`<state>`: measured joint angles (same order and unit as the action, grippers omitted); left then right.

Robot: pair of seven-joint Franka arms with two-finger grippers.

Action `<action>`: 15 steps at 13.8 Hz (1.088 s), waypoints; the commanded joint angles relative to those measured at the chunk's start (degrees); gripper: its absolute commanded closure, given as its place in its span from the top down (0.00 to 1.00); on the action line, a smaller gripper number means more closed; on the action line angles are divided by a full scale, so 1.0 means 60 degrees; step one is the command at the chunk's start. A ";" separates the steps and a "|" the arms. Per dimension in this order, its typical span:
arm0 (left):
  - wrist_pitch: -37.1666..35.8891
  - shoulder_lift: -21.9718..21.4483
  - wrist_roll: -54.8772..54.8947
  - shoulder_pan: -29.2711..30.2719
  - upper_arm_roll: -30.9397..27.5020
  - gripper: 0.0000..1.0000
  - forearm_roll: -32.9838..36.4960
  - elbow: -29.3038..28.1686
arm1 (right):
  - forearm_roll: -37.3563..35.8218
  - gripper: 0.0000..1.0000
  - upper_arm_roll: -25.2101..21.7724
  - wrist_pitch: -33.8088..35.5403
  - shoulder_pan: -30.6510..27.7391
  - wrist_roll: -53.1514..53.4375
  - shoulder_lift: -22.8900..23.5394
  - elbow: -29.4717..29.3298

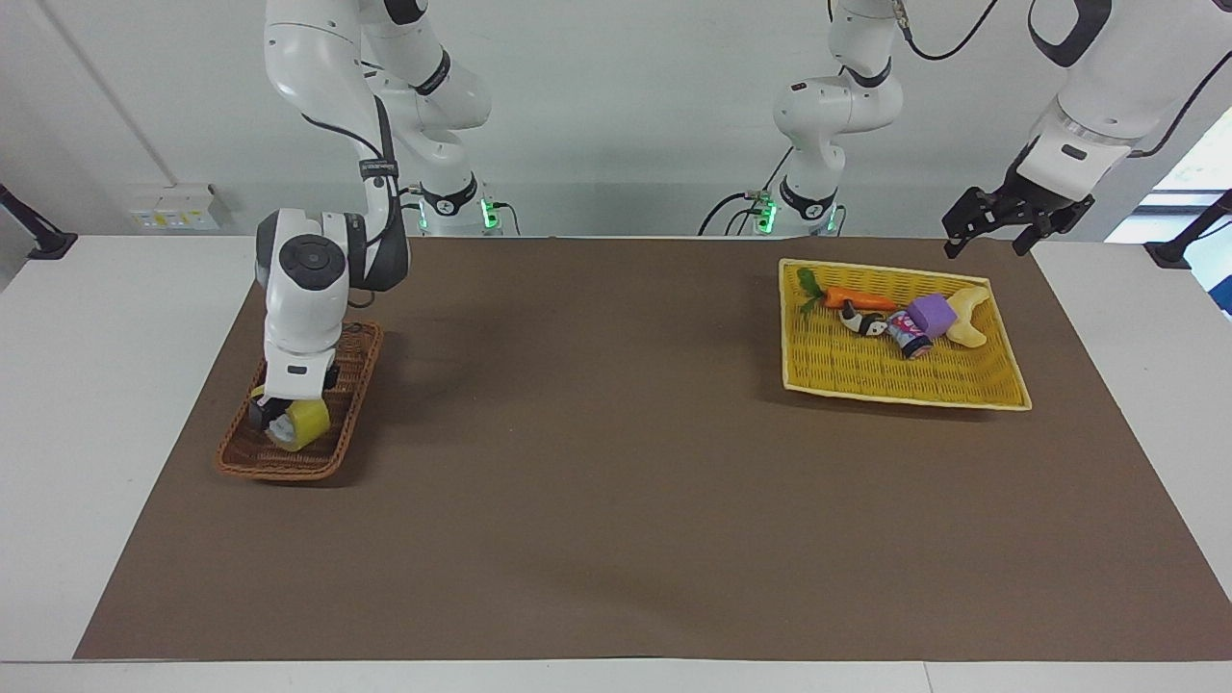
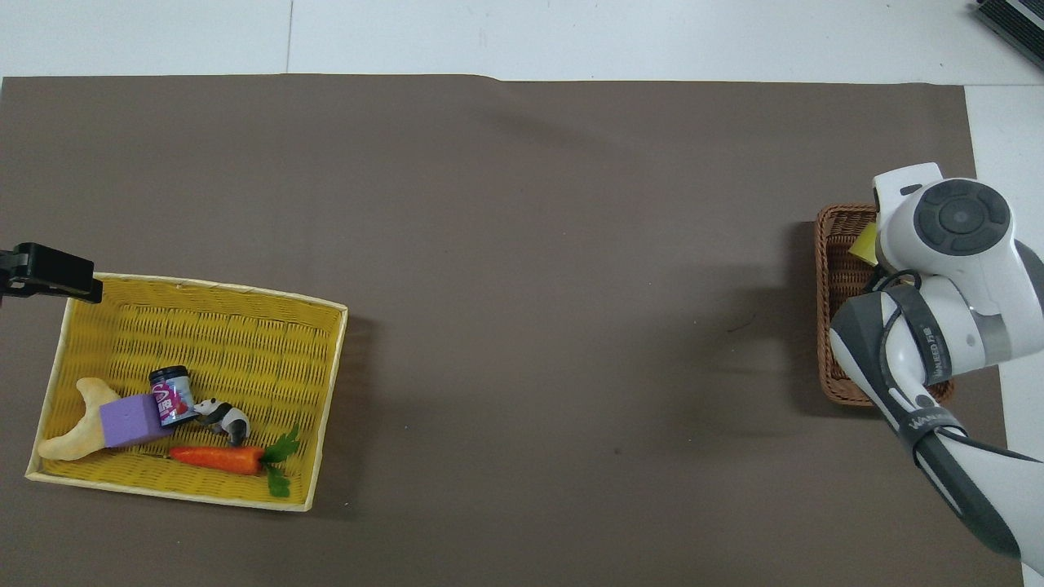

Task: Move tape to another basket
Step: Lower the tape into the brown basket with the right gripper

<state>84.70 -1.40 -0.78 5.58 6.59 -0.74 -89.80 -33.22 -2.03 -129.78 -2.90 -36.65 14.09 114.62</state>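
The yellow tape [image 1: 302, 425] sits low in the brown wicker basket [image 1: 289, 466] at the right arm's end of the table. My right gripper [image 1: 279, 422] reaches down at a slant into the basket and is shut on the tape. In the overhead view the right arm's wrist covers the gripper. Only a yellow corner of the tape [image 2: 863, 242] shows there, inside the basket [image 2: 825, 326]. My left gripper [image 1: 993, 223] hangs open and holds nothing, over the table beside the yellow tray's outer corner farthest from the robots, and it shows too as the left gripper [image 2: 49, 275] in the overhead view.
A flat yellow woven tray [image 1: 962, 390] lies at the left arm's end. It holds a carrot [image 1: 857, 298], a panda figure [image 1: 866, 325], a small can [image 1: 909, 337], a purple block [image 1: 932, 314] and a pale bone-shaped toy [image 1: 970, 318]. A brown mat [image 1: 616, 481] covers the table.
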 commanded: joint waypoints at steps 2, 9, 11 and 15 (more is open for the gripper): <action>-0.0245 0.0014 0.0102 0.0139 0.0060 1.00 -0.0140 0.0202 | 0.0072 1.00 0.0059 -0.0168 -0.0205 -0.0088 -0.0181 0.0203; -0.0244 0.0014 0.0102 0.0139 0.0060 1.00 -0.0140 0.0202 | 0.3572 1.00 0.0059 0.1193 -0.0191 0.0686 -0.0429 -0.0207; -0.0245 0.0014 0.0102 0.0139 0.0060 1.00 -0.0140 0.0202 | 0.4156 1.00 0.0074 0.1573 -0.0176 0.1156 -0.0488 -0.0266; -0.0259 0.0014 0.0102 0.0139 0.0060 1.00 -0.0140 0.0202 | 0.6528 1.00 0.0045 0.2189 -0.0322 0.1844 -0.0620 -0.0412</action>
<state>84.70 -1.40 -0.78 5.58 6.59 -0.74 -89.80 0.81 -1.98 -118.65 -3.97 -28.13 11.03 112.70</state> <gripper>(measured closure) 0.000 0.000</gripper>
